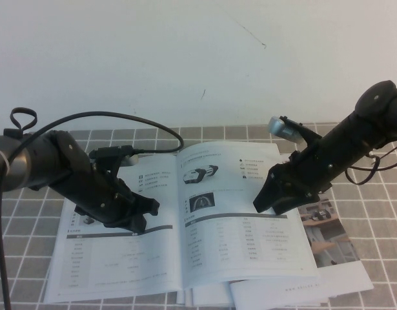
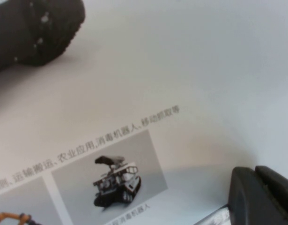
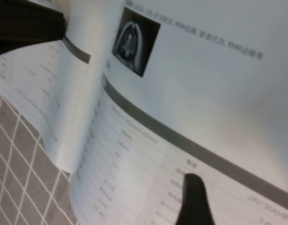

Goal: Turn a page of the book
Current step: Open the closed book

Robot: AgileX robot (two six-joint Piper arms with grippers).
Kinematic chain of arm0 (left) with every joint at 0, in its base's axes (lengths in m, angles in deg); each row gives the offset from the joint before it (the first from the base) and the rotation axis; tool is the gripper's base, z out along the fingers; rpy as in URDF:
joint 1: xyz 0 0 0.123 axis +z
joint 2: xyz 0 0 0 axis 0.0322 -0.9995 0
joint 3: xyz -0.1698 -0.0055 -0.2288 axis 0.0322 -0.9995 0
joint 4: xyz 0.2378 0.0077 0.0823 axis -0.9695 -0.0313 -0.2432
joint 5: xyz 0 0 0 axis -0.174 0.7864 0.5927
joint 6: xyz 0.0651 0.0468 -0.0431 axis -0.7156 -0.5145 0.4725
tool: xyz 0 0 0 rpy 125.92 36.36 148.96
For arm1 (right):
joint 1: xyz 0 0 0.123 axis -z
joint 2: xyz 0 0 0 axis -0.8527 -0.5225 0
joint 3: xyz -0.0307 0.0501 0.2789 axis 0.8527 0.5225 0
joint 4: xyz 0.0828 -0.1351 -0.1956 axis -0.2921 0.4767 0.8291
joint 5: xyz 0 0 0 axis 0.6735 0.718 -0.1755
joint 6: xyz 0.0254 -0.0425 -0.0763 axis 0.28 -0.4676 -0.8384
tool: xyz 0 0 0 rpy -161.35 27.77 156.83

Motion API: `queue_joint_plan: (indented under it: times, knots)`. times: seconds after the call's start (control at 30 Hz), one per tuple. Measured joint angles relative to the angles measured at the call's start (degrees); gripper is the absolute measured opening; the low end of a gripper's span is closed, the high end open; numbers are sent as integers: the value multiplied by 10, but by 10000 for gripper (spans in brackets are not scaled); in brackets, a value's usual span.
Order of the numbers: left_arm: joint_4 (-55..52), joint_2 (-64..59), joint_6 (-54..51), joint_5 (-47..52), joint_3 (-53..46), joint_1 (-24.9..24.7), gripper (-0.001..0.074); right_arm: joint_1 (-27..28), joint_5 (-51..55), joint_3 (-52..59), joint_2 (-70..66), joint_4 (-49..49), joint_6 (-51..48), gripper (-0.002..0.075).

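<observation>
The book (image 1: pixel 185 226) lies open and flat on the grey tiled tablecloth (image 1: pixel 372 226), near its front edge, spine running away from the robot. The right-hand page (image 1: pixel 243 219) shows a small dark photo, a dark grey bar and a table.

The left gripper (image 1: pixel 143 216) rests low over the left page beside the spine; whether its jaws are apart or closed cannot be told. The right gripper (image 1: pixel 266 194) hangs just above the right-hand page, jaws spread wide and holding nothing; one fingertip (image 3: pixel 193 197) shows dark over the table rows.

A brochure with a colour room photo (image 1: pixel 327 232) pokes out from under the book's right edge, and loose white sheets (image 1: pixel 301 290) stick out at the front. A plain white wall (image 1: pixel 185 58) stands behind.
</observation>
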Motion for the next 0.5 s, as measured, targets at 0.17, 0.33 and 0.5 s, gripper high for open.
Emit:
queue_joint_plan:
  times: [0.17, 0.33, 0.5]
  knots:
    - [2, 0, -3, 0, 0, 0, -3, 0, 7, -29, -2, 87, 45, 450]
    - [2, 0, -4, 1, 0, 0, -3, 0, 11, -37, -3, 126, 68, 449]
    - [2, 0, -4, 1, 0, 0, -3, -2, 1, -37, -3, 122, 70, 449]
